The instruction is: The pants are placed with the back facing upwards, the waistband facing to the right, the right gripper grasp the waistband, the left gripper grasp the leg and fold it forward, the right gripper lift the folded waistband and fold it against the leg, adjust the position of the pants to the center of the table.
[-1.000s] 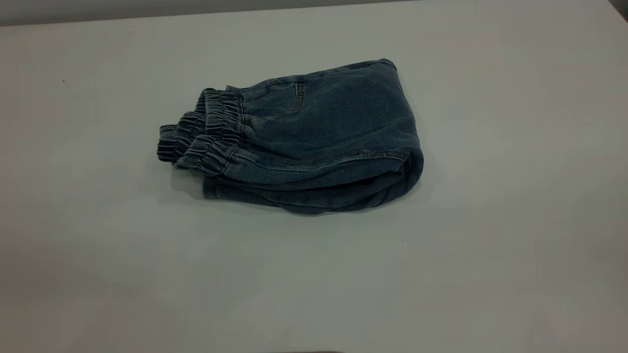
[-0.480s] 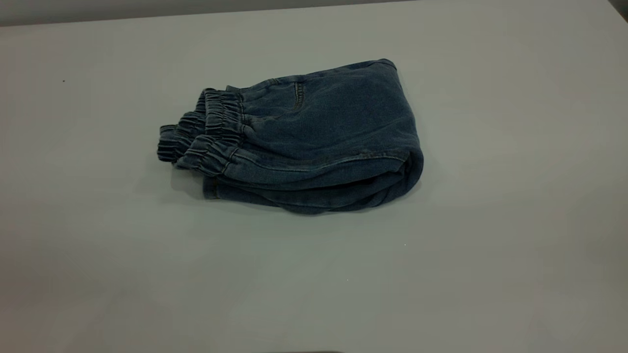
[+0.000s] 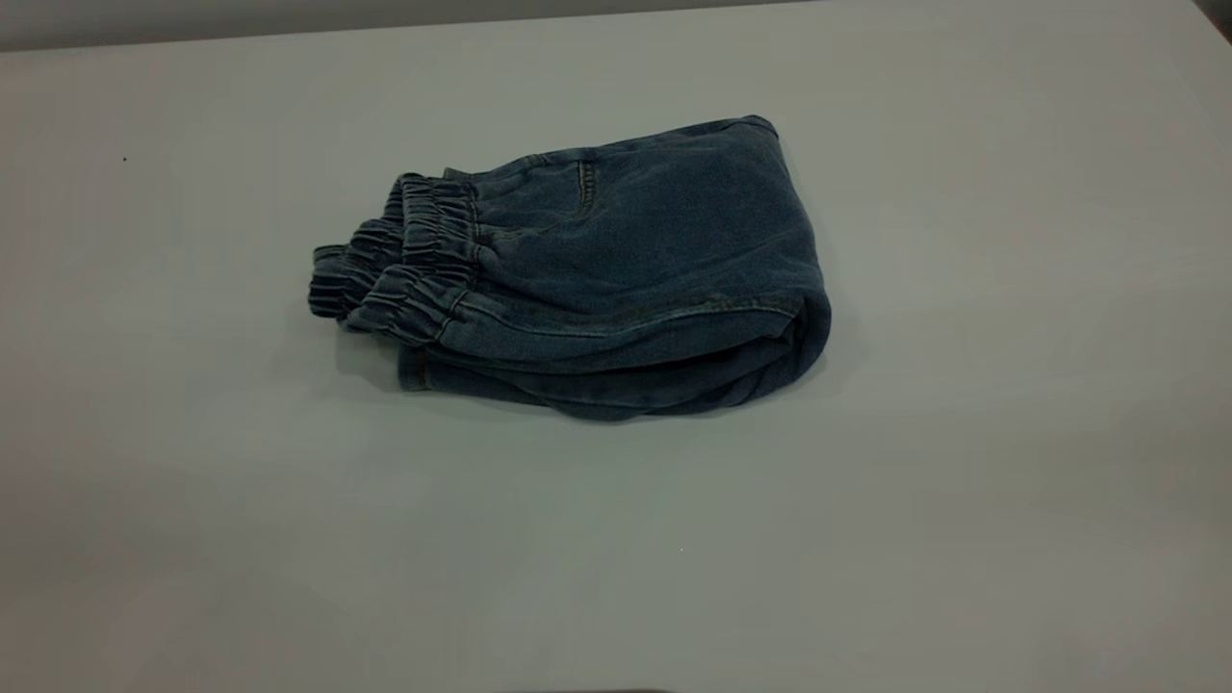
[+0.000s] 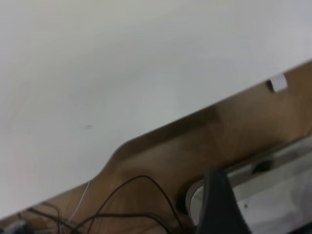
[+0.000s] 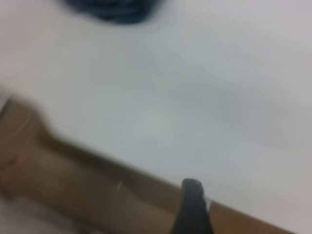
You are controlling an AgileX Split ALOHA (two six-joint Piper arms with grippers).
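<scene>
Nothing has shifted since the earlier frames: the pants [image 3: 577, 279] lie in the same folded bundle on the table [image 3: 962, 481], with no arm over them. The left gripper [image 4: 219, 204] hangs beyond the table edge, one dark finger showing, so whether it is open cannot be told. The right gripper [image 5: 192, 209] is likewise off the edge, its opening unreadable; the pants sit well away from it, a dark smear across the tabletop. Neither holds anything. The bundle's long axis runs left to right, its elasticated waistband [image 3: 423, 260] pointing toward the left arm's side, the fold toward the right. Folding looks finished; only centring seems left.
</scene>
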